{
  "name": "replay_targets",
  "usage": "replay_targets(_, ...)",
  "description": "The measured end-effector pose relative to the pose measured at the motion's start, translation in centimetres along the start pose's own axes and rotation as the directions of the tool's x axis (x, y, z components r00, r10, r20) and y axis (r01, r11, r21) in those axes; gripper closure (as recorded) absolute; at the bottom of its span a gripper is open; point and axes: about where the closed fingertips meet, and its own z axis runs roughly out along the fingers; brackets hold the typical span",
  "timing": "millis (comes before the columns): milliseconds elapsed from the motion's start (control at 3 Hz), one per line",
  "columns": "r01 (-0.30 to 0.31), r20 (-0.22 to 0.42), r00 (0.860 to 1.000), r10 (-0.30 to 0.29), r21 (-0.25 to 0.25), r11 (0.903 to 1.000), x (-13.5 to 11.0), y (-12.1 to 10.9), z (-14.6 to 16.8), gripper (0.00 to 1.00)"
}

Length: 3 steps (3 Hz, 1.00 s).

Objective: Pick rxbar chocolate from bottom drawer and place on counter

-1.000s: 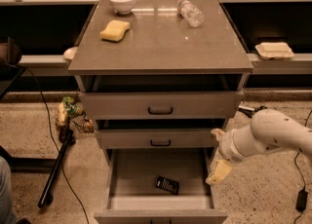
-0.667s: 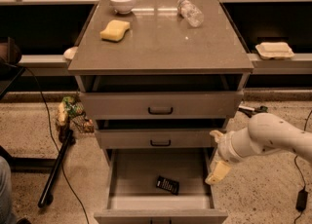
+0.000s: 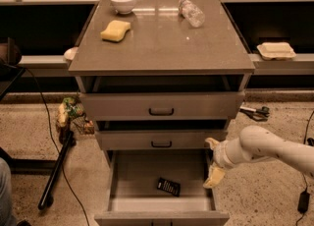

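Observation:
The rxbar chocolate (image 3: 169, 186) is a small dark flat bar with pale print. It lies on the floor of the bottom drawer (image 3: 132, 176), which is pulled out, right of its middle. My gripper (image 3: 213, 161) hangs on the white arm at the drawer's right wall, above and to the right of the bar. Its cream fingers (image 3: 215, 177) stand apart and hold nothing. The counter (image 3: 162, 43) is the glossy grey-brown top of the cabinet.
On the counter are a yellow sponge (image 3: 116, 30), a white bowl (image 3: 123, 0) and a lying clear bottle (image 3: 191, 12). The two upper drawers stand slightly pulled out. A black pole (image 3: 56, 171) and cables lie on the floor at the left.
My arm and gripper have shifted slightly left, toward the right wall of the bottom drawer. The bar has not moved.

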Motion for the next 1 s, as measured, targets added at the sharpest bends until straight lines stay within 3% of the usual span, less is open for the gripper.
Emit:
replay_targets(667, 0.028, 0.123, 0.992, -0.028, 0.0, 0.9996, 1.4, -0.4, 6.5, 0.0)
replay_targets(1000, 0.028, 0.123, 0.992, -0.028, 0.0, 0.9996, 1.4, -0.4, 6.5, 0.0)
